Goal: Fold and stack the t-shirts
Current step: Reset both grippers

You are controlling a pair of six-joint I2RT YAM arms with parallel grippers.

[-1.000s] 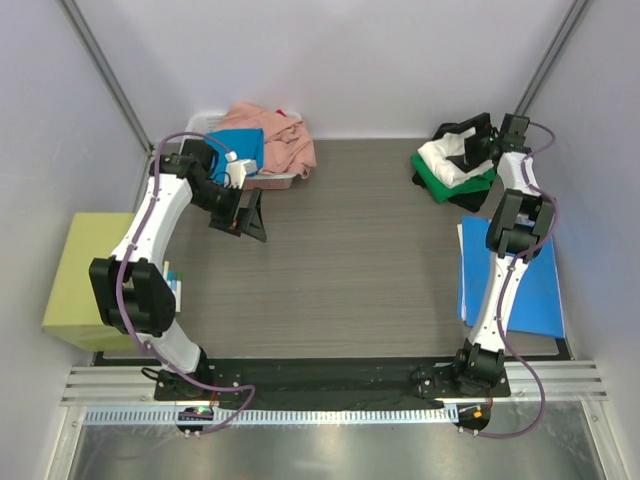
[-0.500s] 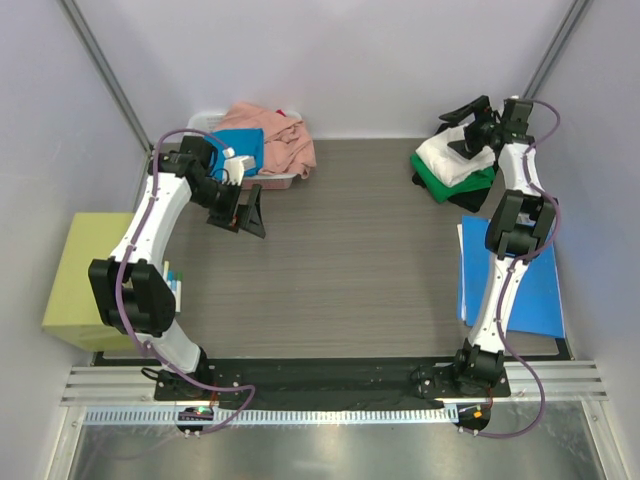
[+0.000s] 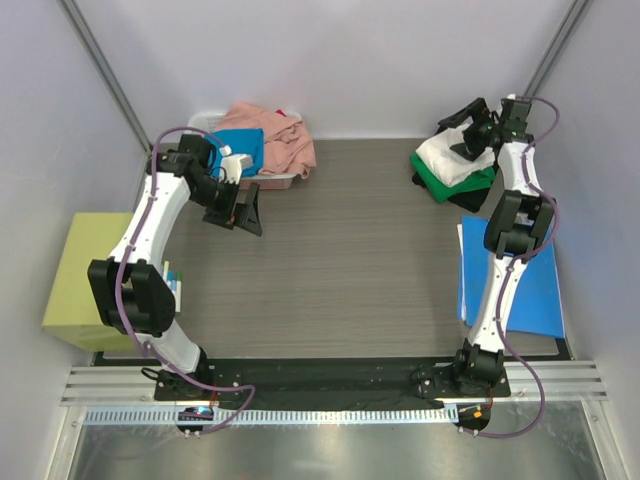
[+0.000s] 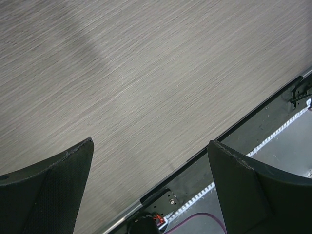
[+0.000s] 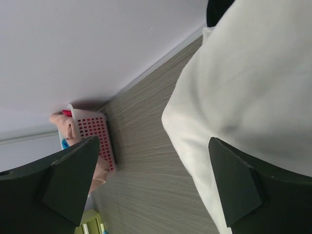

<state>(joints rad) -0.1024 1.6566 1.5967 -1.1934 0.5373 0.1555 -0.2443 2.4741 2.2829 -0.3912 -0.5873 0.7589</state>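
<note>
Shirts first: the white t-shirt [image 3: 447, 160] sits on top of the pile in the far right corner of the table [image 3: 350, 260], lying on the green t-shirt [image 3: 452, 187], whose edge shows along its near side. A sliver of the black t-shirt [image 5: 218, 10] peeks out beyond the white one in the right wrist view. Over on the far left, the salmon pink t-shirt [image 3: 282, 135] and the bright blue t-shirt [image 3: 245, 146] are heaped unfolded in the white basket [image 3: 276, 181], the pink one spilling over its right rim.

Right end effector [image 5: 152, 141] hangs just over the white shirt, fingers spread wide, nothing between them. Left end effector [image 4: 150, 142] is out over bare table just in front of the basket, fingers also wide apart and empty, angled down toward the wood grain.

Blue folder [image 3: 530, 290] lies flat at the table's right edge, beside the right arm. A yellow-green box [image 3: 85, 270] sits off the left edge.
</note>
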